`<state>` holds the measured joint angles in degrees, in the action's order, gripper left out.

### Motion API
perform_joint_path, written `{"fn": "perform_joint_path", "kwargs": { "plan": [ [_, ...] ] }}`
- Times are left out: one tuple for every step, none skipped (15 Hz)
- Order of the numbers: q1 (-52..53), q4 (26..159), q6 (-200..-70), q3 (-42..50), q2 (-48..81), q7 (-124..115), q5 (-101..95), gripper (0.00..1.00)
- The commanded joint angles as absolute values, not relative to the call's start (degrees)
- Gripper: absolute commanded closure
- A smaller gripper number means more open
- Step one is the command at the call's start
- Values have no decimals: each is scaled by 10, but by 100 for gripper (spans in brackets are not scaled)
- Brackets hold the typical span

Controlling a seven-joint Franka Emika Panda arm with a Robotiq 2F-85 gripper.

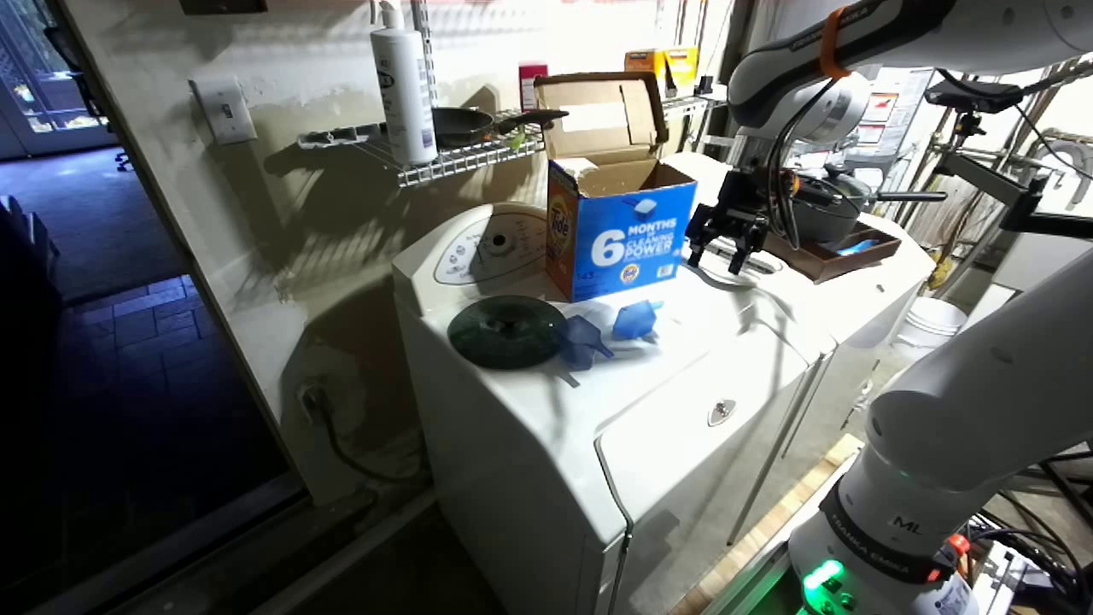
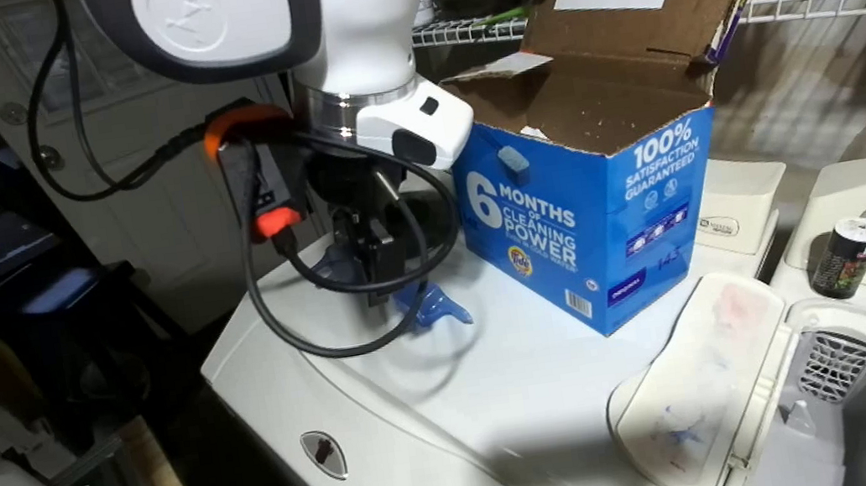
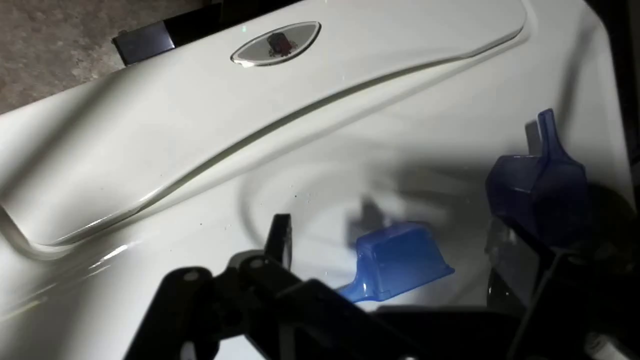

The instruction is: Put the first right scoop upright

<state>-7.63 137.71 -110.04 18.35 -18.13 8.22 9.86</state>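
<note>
- Dark green disc point(image 1: 506, 331): lying flat on the white appliance point(image 1: 649, 461), leftmost of the items on its top in an exterior view.
- Left scoop point(image 1: 583, 343), blue: just beside the disc's edge, handle pointing away; contact cannot be determined.
- Blue box point(image 1: 636, 243), marked "6": standing behind both scoops, flap raised.
- Right scoop point(image 1: 634, 321), subject of the task: on the appliance top, before the box, apart from the left scoop; direction of its mouth cannot be determined.
- Gripper point(image 1: 716, 260): raised above the surface, fingers point(image 3: 279, 240) spread, grasping nothing; the wrist view shows the right scoop's cup between them.
- Brown tray point(image 1: 832, 272): right of the gripper, near a grey pot point(image 1: 824, 220).
</note>
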Motion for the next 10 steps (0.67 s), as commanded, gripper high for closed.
{"fn": "perform_joint_path", "kwargs": {
  "plan": [
    [-83, 1357, -1137, 160, -131, 46, 139, 0],
    [-82, 1350, -1136, 155, -117, 35, 145, 0],
    [-82, 1343, -1133, 149, -105, 23, 146, 0],
    [-84, 1338, -1132, 142, -96, -1, 141, 0],
    [-85, 1331, -1133, 134, -86, -26, 132, 0],
    [-85, 1322, -1132, 128, -74, -49, 127, 0],
    [-85, 1315, -1136, 119, -64, -83, 116, 0],
    [-85, 1307, -1141, 114, -53, -107, 107, 0],
    [-85, 1297, -1144, 107, -40, -134, 95, 0],
    [-84, 1290, -1145, 103, -30, -153, 89, 0]
  ]
}}
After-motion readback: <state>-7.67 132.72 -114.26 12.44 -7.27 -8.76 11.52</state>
